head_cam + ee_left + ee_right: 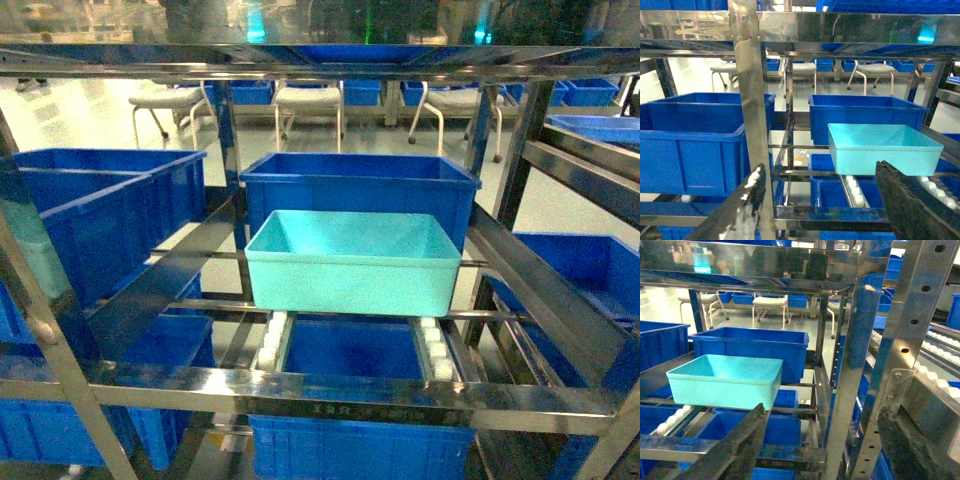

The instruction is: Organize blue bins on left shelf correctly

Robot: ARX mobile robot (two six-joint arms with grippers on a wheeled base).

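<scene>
An empty turquoise bin (350,262) sits on the white roller tracks (437,350) of the steel shelf (350,392), in the middle bay at mid level. It also shows in the left wrist view as the turquoise bin (885,147) ahead and to the right, and in the right wrist view as the turquoise bin (725,380) ahead and to the left. My left gripper (820,167) is open and empty, short of the shelf's front rail. My right gripper (822,411) is open and empty too, facing an upright (860,365). Neither gripper shows in the head view.
A dark blue ribbed bin (360,185) stands right behind the turquoise one. More dark blue bins fill the left bay (100,215), the level below (350,440) and the right bay (590,270). Steel uprights (752,115) and rails frame every bay. Stools (308,100) stand on the floor beyond.
</scene>
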